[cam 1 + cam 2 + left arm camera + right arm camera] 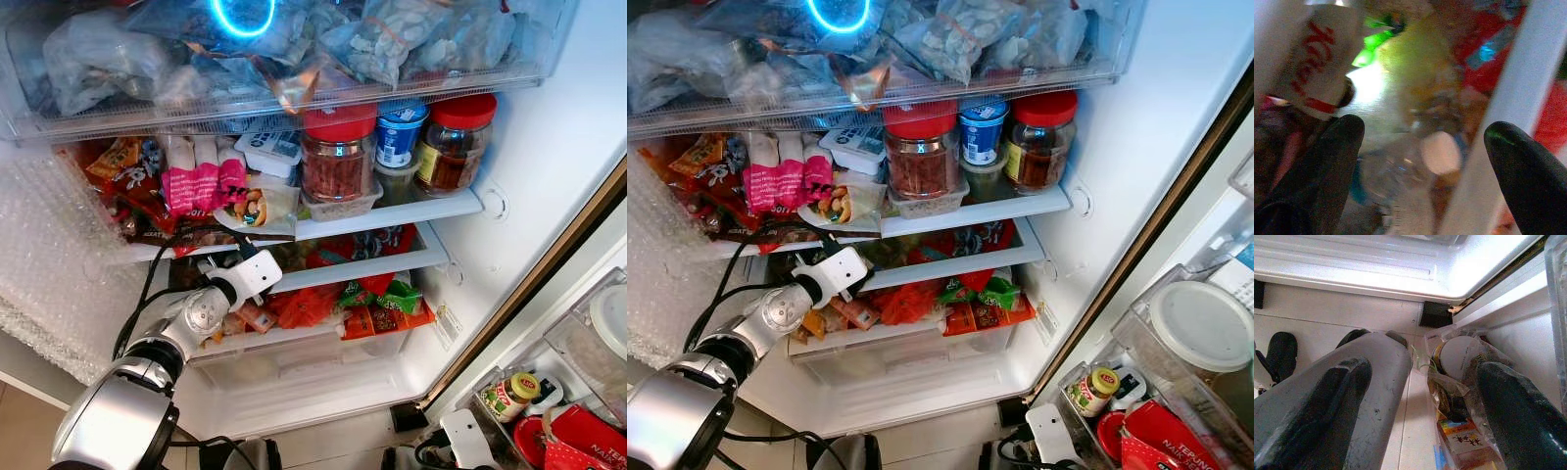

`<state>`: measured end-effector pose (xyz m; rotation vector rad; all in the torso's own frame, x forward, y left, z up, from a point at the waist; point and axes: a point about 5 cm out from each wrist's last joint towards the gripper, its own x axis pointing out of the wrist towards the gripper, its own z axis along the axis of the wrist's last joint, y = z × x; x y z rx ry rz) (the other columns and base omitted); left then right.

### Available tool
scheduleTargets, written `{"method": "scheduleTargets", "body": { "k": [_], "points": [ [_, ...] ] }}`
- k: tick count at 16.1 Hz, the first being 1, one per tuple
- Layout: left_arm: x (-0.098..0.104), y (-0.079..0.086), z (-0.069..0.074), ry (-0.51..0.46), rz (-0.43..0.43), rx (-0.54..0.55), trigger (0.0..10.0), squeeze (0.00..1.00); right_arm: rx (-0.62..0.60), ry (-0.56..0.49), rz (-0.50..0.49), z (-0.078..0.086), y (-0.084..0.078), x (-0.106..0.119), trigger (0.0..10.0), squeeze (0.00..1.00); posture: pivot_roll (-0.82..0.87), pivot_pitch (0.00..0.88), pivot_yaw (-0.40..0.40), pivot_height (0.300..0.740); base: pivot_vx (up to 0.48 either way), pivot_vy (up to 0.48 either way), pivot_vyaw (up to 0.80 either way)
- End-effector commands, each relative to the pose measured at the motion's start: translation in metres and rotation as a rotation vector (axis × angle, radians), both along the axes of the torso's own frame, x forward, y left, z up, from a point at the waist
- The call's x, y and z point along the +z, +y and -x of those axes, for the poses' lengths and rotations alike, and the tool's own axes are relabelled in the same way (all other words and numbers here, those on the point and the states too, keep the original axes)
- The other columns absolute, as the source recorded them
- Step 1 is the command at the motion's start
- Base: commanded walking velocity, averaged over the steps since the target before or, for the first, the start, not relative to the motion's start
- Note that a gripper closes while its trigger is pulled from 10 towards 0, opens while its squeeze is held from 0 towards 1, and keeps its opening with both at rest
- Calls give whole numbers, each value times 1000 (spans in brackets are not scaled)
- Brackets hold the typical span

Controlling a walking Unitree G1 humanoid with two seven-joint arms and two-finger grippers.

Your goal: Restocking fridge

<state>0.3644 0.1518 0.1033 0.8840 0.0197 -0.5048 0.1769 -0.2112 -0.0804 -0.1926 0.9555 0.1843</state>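
Observation:
The open fridge holds red-lidded jars (338, 157) and a blue tub (400, 135) on the upper shelf (431, 208). A pink packet (201, 184) lies to their left. Red, orange and green snack packets (343, 304) fill the lower drawer. My left arm reaches into the fridge at the drawer's left end, its white wrist (253, 277) at the shelf edge. In the left wrist view my left gripper (1422, 132) is open, with blurred packets and a white shelf rail (1498, 122) ahead of it. My right gripper (1422, 377) hangs open low by the door bin, holding nothing.
A clear drawer (294, 108) of frozen bags spans the top. Bubble wrap (49, 274) covers the left side. The door bins at the right hold a yellow-lidded jar (516, 392) and a red packet (578, 441). Tiled floor (1342, 318) lies below the fridge base.

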Motion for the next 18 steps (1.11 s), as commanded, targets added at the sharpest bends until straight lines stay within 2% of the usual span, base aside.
{"method": "scheduleTargets", "body": {
  "k": [1, 5, 7, 8, 9, 11, 15, 18],
  "points": [
    [-11, -1, 7, 66, 20, -29, 10000, 0, -5, 169, 35, 38, -7, -16, 10000, 0, -96, 93, 14, 641, 0, 0, 0],
    [-23, -9, 18, 133, 120, -80, 10000, 0, -1, 167, 36, 37, -7, -16, 10000, 0, -95, 88, 12, 641, 0, 0, 0],
    [-23, -12, 19, 148, 223, -67, 10000, 0, -2, 165, 36, 36, -7, -16, 10000, 0, -96, 81, 13, 641, 0, 0, 0],
    [-26, -13, 21, 194, 370, -25, 10000, 0, -1, 164, 37, 35, -7, -15, 10000, 0, -94, 80, 11, 641, 0, 0, 0],
    [-26, -13, 21, 197, 380, -23, 10000, 0, -1, 164, 37, 35, -7, -15, 10000, 0, -94, 80, 11, 641, 0, 0, 0],
    [-27, -9, 20, 230, 539, 52, 10000, 0, 2, 161, 37, 34, -7, -15, 10000, 0, -93, 78, 7, 641, 0, 0, 0],
    [-32, -3, 20, 288, 671, 136, 10000, 0, 3, 160, 41, 33, -8, -14, 10000, 0, -97, 73, 5, 641, 0, 0, 0],
    [-39, 1, 23, 323, 683, 174, 10000, 0, 5, 159, 43, 33, -8, -14, 10000, 0, -99, 75, 5, 641, 0, 0, 0]
  ]
}}
